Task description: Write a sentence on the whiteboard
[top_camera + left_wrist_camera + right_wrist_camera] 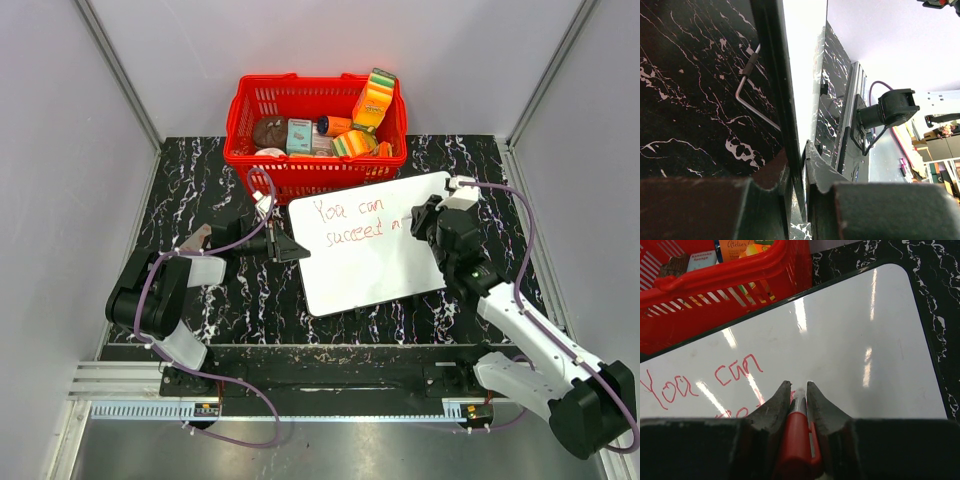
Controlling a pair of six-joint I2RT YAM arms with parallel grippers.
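Note:
The whiteboard [370,245] lies tilted on the black marble table, its far edge against the red basket. Red lettering [355,220] on it reads "You can" and below "succeed m". My left gripper [292,246] is shut on the board's left edge; in the left wrist view its fingers [825,172] clamp the thin white board [802,55] edge-on. My right gripper [432,222] is shut on a red marker [797,432], tip down at the end of the second line. The right wrist view shows "You can" [700,380] on the board [850,355].
A red basket [315,135] with several packaged goods stands behind the board; it also shows in the right wrist view [715,285]. A bent metal stand wire [747,97] shows under the board. Grey walls enclose the table on three sides.

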